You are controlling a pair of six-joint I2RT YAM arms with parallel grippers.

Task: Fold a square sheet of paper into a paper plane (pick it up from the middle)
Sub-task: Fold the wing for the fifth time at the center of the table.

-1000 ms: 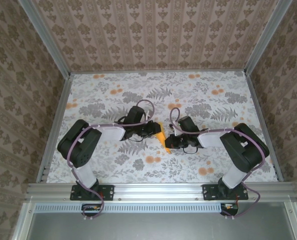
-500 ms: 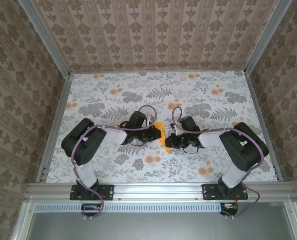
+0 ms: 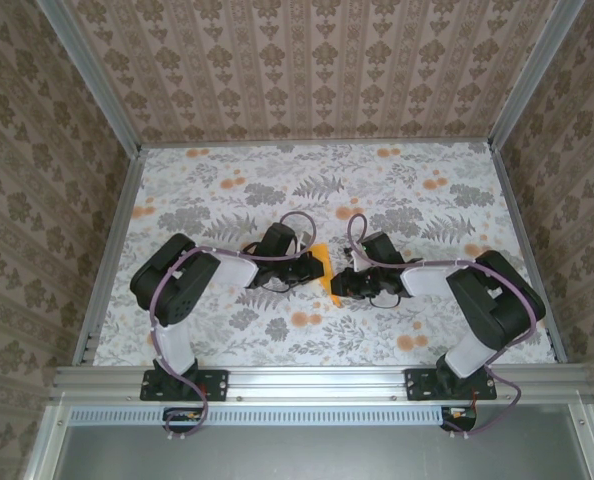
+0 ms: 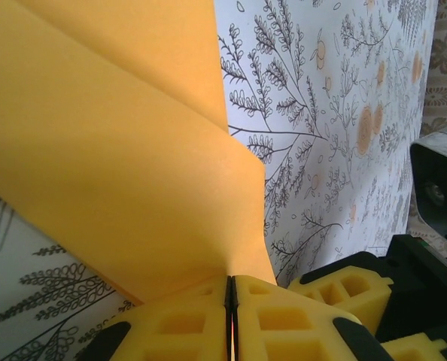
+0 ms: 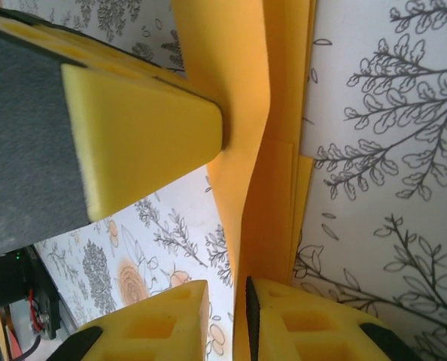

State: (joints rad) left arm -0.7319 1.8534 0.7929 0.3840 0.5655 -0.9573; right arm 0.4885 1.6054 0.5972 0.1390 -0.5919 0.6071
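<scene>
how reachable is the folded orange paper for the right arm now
Likely yes: the right gripper straddles an edge of the folded orange paper, jaws slightly apart; the left gripper, shut on it, leaves that edge free.

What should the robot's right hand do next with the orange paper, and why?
Probably back the right gripper away: its jaws stand slightly apart around the orange paper, while the left gripper pinches the fold shut.
</scene>
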